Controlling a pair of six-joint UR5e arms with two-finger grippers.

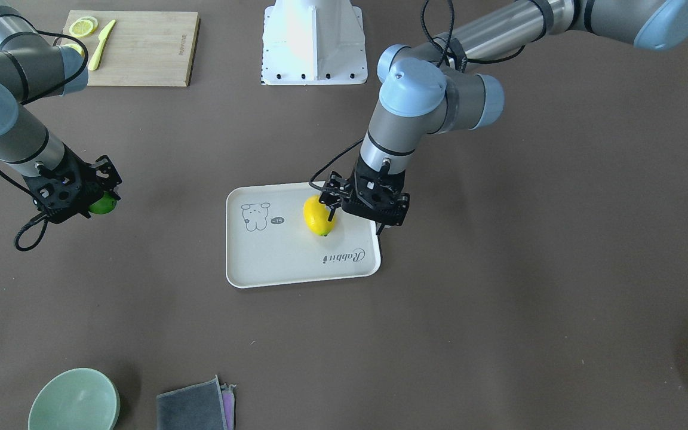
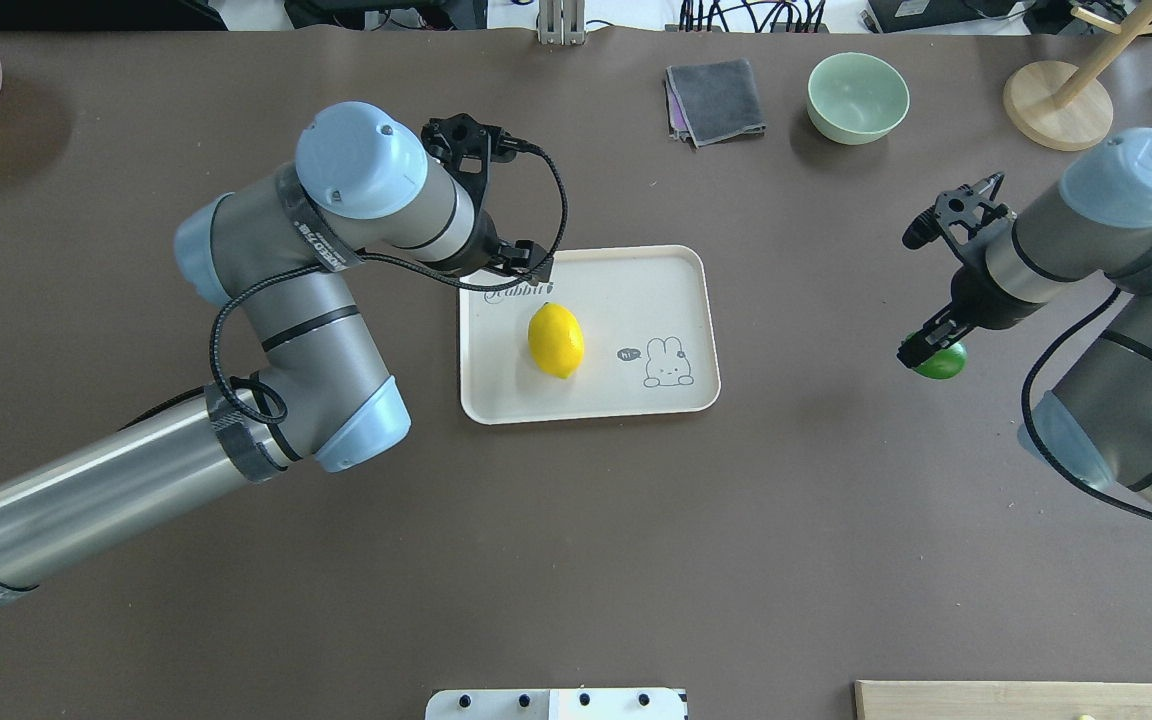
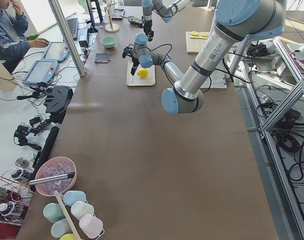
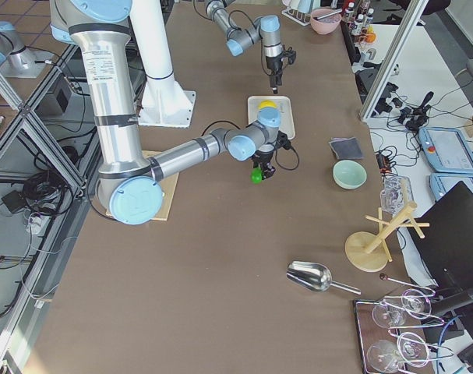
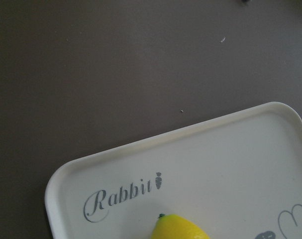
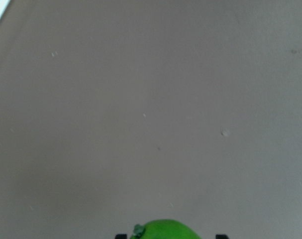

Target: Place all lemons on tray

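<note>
The bright yellow lemon [image 1: 319, 216] lies free on the off-white Rabbit tray [image 1: 296, 269], left of its middle in the overhead view [image 2: 556, 340]. My left gripper [image 1: 353, 218] hovers over the tray's corner beside that lemon, open and empty. The left wrist view shows the tray [image 5: 230, 164] and the lemon's tip [image 5: 180, 228]. My right gripper [image 1: 96, 200] is shut on the bright green lemon [image 1: 104, 205], well off the tray on the brown table, also seen in the overhead view [image 2: 941, 362]. The right wrist view shows it [image 6: 163, 229] between the fingertips.
A wooden cutting board [image 1: 141, 48] with lemon slices [image 1: 83, 27] and a yellow knife [image 1: 102, 45] lies behind the right arm. A green bowl [image 2: 857, 96] and a grey cloth [image 2: 714, 100] sit at the far edge, with a wooden stand [image 2: 1056, 100] beyond them.
</note>
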